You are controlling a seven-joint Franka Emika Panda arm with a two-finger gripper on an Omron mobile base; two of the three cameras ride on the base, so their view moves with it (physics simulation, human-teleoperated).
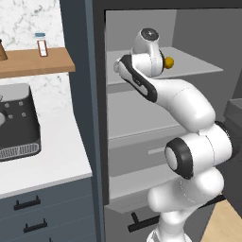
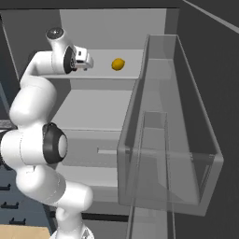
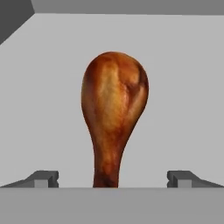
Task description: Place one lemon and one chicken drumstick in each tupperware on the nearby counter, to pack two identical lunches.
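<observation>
A grey fridge interior stands open before the robot, its pale shelves stepped one above another, with a clear door bin point(image 2: 168, 140) swung out on the right and a white worktop point(image 1: 52, 156) over dark cabinets off to the left. The arm reaches in at the height of the upper shelf point(image 2: 100, 81), presumably because the food for the lunches is kept cold there, away from the tupperware it must end up in. In the hand view, the tool point(image 3: 112, 177) points slantingly down at the shelf with its two dark fingertips point(image 3: 43, 178) spread wide, nothing between them yet. The chicken drumstick point(image 3: 113, 116) lies straight ahead on the shelf floor, its narrow bone end towards the tool and centred in the gap, its fat end further in; whether the bone end already sits between the fingertips or just short of them is hard to tell from this angle. A lemon point(image 2: 118, 64) rests on the same shelf, off to the right of the tool and apart from it. Judging by this line-up, the drumstick is the thing being approached, and the fingers look wide enough to close on its slim end.
</observation>
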